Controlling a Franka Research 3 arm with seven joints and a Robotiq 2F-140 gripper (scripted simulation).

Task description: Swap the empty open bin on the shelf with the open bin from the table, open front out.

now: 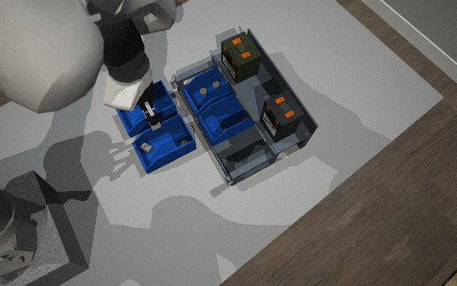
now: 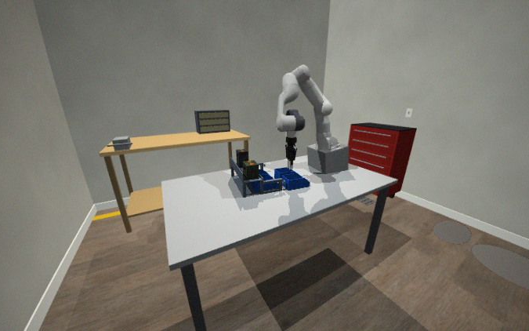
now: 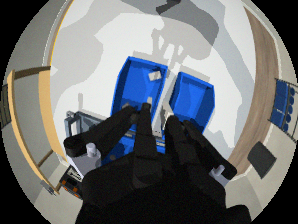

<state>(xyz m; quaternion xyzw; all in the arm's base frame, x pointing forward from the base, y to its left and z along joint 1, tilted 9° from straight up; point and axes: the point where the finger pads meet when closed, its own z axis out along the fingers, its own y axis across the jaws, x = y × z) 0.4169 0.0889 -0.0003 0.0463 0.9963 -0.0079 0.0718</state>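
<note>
The loaded open bin (image 1: pixel 166 141) (image 2: pixel 296 181) (image 3: pixel 135 82) stands on the table, a light block (image 1: pixel 146 146) (image 3: pixel 155 75) near its front and a dark part (image 1: pixel 184 141) at its rear. The empty bin (image 1: pixel 164 94) (image 3: pixel 193 100) stands on the table beside it, a narrow gap between. My gripper (image 1: pixel 154 124) (image 2: pixel 290 167) (image 3: pixel 156 105) is open by a small gap, pointing down with nothing held. In the wrist view its fingertips appear on either side of the loaded bin's side wall nearest the empty bin; their exact height is unclear. The shelf's end place (image 1: pixel 247 151) is vacant.
The shelf holds a blue bin (image 1: pixel 194 97) with round parts and another blue bin (image 1: pixel 219 118). A green case (image 1: pixel 242 60) (image 2: pixel 251 169) and a dark case (image 1: pixel 282 115) (image 2: pixel 241 157) stand on the board behind. The arm's base block (image 2: pixel 327 158) is beyond the table bins.
</note>
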